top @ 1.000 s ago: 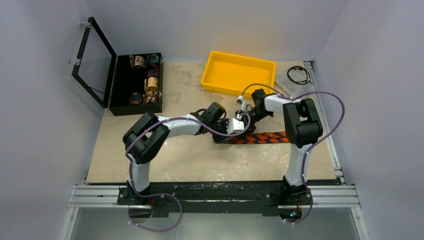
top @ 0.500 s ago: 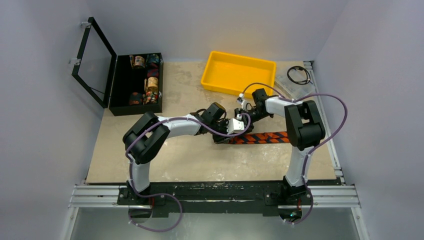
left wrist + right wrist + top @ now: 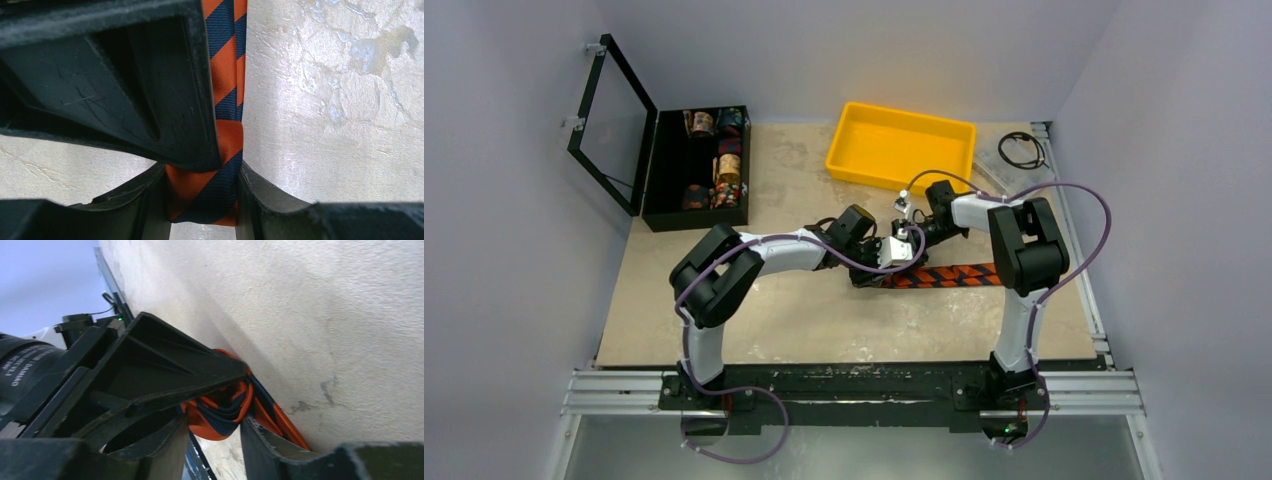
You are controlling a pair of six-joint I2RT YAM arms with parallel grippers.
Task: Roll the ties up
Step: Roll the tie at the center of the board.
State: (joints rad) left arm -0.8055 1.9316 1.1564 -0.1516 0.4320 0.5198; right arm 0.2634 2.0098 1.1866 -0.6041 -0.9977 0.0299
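Note:
The tie [image 3: 952, 275], with orange and dark navy stripes, lies flat on the table and runs right from the grippers. Its left end is wound into a small roll [image 3: 205, 192]. My left gripper [image 3: 202, 175] is shut on that roll from both sides, low on the table [image 3: 867, 275]. My right gripper [image 3: 215, 421] meets it from the other side, its fingers part open around the roll's coiled end [image 3: 225, 412]; it also shows in the top view [image 3: 886, 268]. Each gripper's finger blocks part of the other's view.
An open black case [image 3: 664, 190] at the back left holds several patterned fabric rolls. A yellow tray [image 3: 849, 160] stands at the back centre. A black cable loop [image 3: 1022, 150] lies at the back right corner.
The right arm's elbow swayed slightly right and back. The tie, the roll and the left arm stay where they were.

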